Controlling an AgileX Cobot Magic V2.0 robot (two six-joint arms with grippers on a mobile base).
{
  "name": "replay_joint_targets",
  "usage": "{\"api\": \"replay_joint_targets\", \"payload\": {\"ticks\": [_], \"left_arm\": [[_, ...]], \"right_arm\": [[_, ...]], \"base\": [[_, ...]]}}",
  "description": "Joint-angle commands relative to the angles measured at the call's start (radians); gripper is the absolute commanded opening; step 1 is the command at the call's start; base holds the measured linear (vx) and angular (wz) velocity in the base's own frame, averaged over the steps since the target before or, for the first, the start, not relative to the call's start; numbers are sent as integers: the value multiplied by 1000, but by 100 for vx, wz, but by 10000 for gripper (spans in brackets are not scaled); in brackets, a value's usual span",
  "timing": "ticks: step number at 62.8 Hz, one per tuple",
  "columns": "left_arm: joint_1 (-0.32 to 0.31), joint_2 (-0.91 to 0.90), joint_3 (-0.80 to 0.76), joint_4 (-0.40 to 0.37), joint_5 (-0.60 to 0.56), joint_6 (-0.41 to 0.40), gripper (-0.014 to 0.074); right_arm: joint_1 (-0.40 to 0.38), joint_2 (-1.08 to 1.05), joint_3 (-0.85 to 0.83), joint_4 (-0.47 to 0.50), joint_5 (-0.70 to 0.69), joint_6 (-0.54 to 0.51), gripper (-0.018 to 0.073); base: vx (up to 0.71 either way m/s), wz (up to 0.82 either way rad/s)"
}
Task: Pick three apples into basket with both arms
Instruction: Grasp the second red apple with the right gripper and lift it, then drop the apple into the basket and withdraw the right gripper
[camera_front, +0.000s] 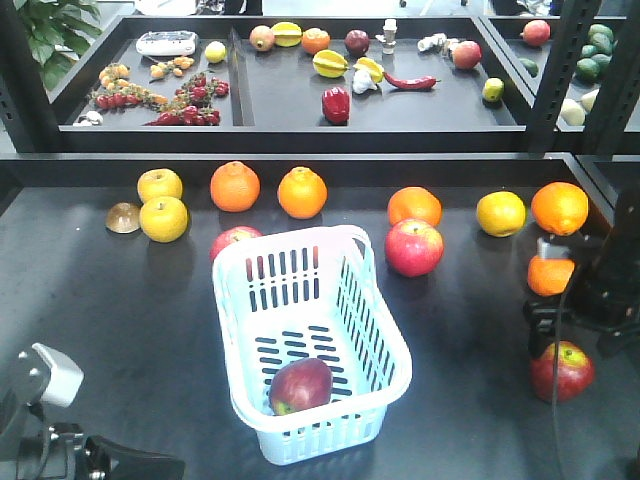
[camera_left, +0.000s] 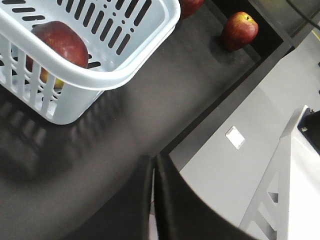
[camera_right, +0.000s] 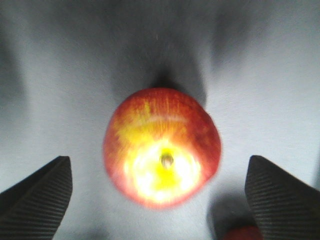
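Left gripper (camera_left: 153, 165) pressed together, empty, at 8 o'clock of the basket (camera_front: 385, 330). Right gripper (camera_right: 157, 167) spread wide either side of an apple (camera_right: 161, 146) at basket's 3 o'clock, not touching. Second apple (camera_front: 300, 385) lies inside basket.

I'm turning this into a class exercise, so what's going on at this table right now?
A two-armed robot is loading apples into a pale blue basket. One apple already lies inside. The right gripper hangs open over a second apple on the right side, not touching it. The left gripper is shut and empty near the front edge of the table. Another apple waits just right of the basket.
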Motion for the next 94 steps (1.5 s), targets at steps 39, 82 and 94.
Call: {"api": "replay_joint_targets", "payload": {"ticks": [39, 82, 94], "left_arm": [[0, -13, -21, -48, -17, -4, -6], [0, -13, -21, -52, -18, -4, -6], [0, -13, -21, -52, -17, -5, -6]], "right_arm": [[-3, -188, -25, 195, 43, -189, -3], [431, -477, -23, 617, 147, -461, 25], [562, -426, -23, 567, 6, -458, 211]], "base": [[0, 0], [0, 0], [0, 0]]}}
